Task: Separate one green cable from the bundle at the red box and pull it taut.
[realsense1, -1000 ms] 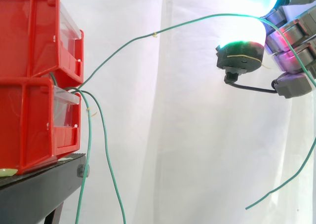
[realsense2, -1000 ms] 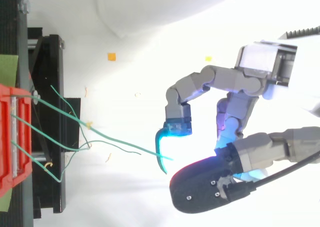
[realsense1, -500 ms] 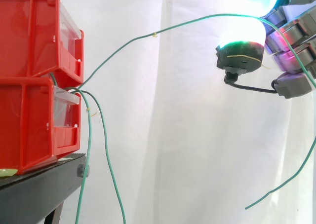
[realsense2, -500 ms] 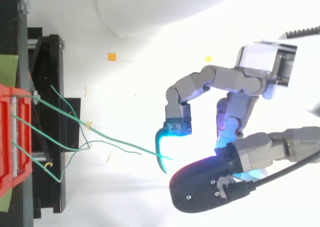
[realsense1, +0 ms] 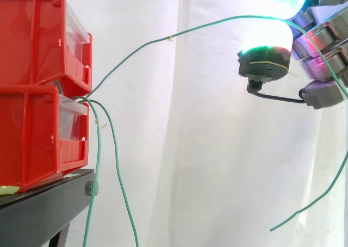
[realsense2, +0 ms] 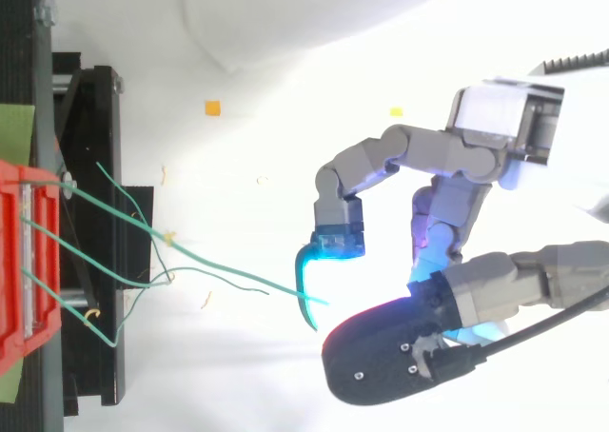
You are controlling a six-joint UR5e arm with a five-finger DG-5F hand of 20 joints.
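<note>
- At the upper right of the side view, the hand (realsense1: 321,45) has its fingers curled, with one fingertip pad (realsense1: 265,43) glowing white and green on the side toward the bins.
- Caught among those curled fingers is one green cable (realsense1: 169,38) — it enters the hand just above the glowing pad, crosses the grey fingers and comes out below them.
- Past the hand, the cable's free end hangs down by the right edge and bends back to the left near the bottom.
- Seen from above, the hand (realsense2: 500,123) comes in from the right, and the cable meets it between a cyan-lit pad (realsense2: 338,242) and the dark thumb pad close by.
- Toward the left, the held cable runs in a long arc — bowed, not a straight line — down to the gap between the two stacked red bins (realsense1: 32,40).
- Two other green cables (realsense1: 98,160) leave the same gap and droop past the front of the lower bin, well apart from the hand.
- The bins sit on a black stand (realsense1: 43,209) before a white curtain (realsense1: 206,149).
</note>
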